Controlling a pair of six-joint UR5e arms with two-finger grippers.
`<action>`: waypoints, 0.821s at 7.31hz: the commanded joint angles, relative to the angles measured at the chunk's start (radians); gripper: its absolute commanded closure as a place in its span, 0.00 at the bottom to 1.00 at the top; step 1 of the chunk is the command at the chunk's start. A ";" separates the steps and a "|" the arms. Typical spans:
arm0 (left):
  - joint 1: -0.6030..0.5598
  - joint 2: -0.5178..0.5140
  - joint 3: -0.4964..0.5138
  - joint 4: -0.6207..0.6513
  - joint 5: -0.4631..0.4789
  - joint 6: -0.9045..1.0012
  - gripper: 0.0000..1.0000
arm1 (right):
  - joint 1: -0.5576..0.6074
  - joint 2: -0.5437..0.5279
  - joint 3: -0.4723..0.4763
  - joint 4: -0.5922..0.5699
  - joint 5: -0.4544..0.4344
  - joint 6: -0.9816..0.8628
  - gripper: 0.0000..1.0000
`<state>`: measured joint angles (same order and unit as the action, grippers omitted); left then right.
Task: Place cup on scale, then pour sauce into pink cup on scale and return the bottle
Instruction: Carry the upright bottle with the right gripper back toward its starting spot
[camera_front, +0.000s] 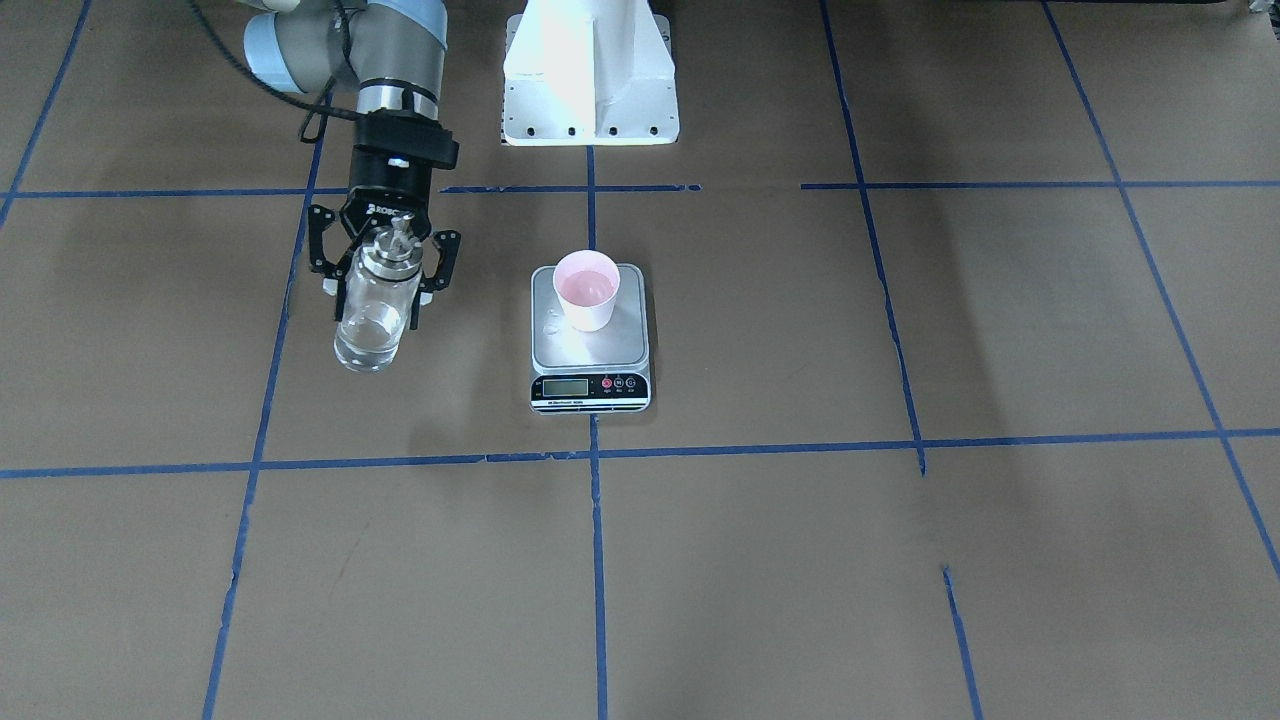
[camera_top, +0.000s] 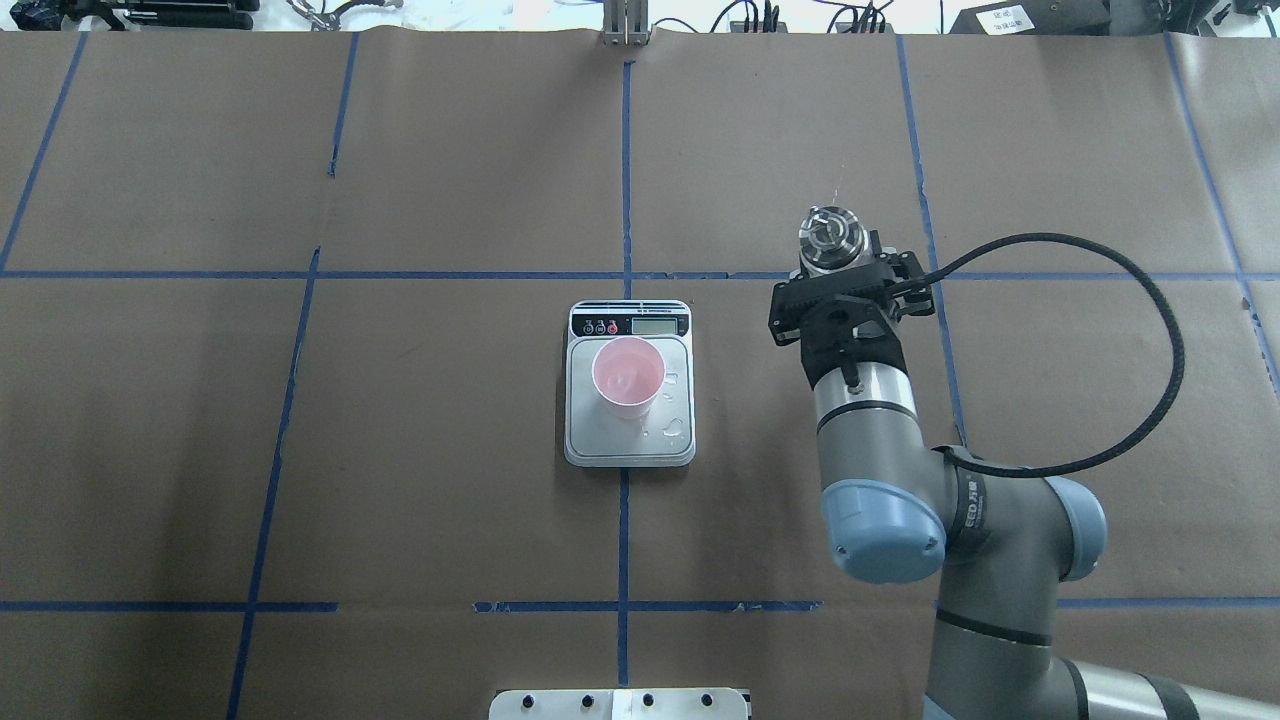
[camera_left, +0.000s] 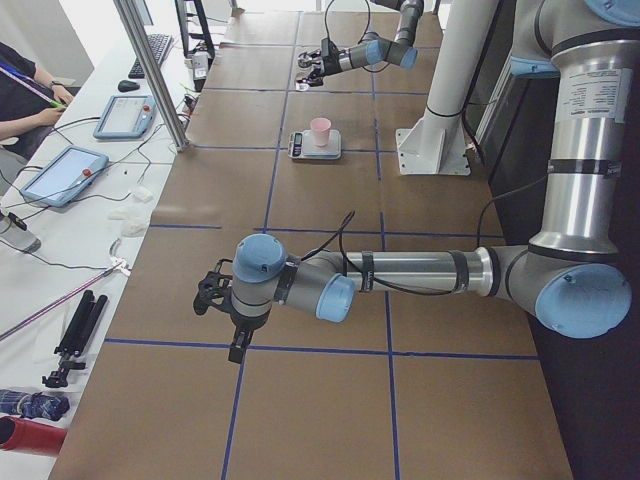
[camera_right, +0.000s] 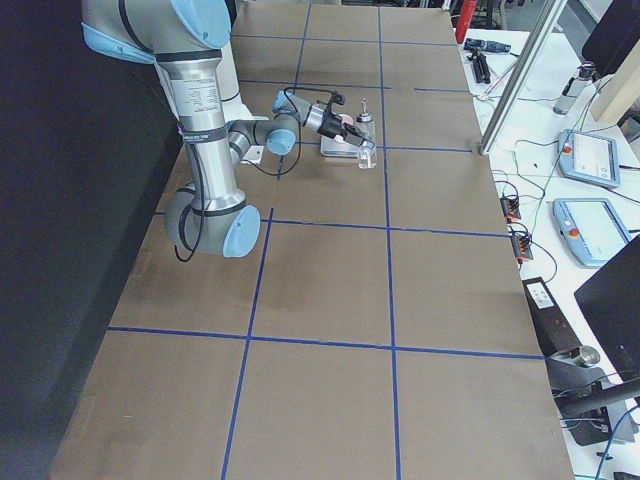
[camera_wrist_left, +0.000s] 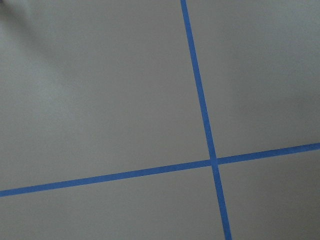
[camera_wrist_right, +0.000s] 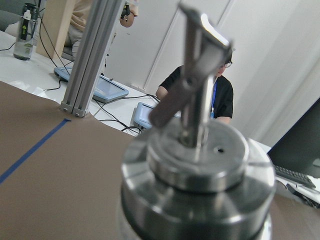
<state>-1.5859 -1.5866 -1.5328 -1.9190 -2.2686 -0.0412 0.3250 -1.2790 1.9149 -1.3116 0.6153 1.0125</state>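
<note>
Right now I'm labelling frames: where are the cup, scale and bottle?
cup (camera_front: 590, 314), front-facing view, outer wall
scale (camera_front: 565, 387), front-facing view, display
bottle (camera_front: 372, 325), front-facing view, glass body

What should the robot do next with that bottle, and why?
Probably lower the bottle to the table and let go: the cup on the scale already holds liquid, and the right gripper holds the bottle tilted, off to the side.

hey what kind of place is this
Likely a robotics lab: two robot arms at a paper-covered table gridded with blue tape, and operators' tablets on a side bench.
</note>
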 joint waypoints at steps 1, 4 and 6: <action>0.000 0.003 -0.015 -0.002 -0.002 0.000 0.00 | 0.054 -0.089 0.030 0.000 0.101 0.158 1.00; 0.000 0.013 -0.029 -0.006 -0.003 0.001 0.00 | 0.118 -0.126 0.032 -0.003 0.237 0.293 1.00; -0.002 0.016 -0.029 -0.011 -0.003 0.001 0.00 | 0.126 -0.140 0.021 -0.008 0.258 0.393 1.00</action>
<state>-1.5871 -1.5726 -1.5612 -1.9279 -2.2718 -0.0401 0.4448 -1.4083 1.9422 -1.3174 0.8560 1.3293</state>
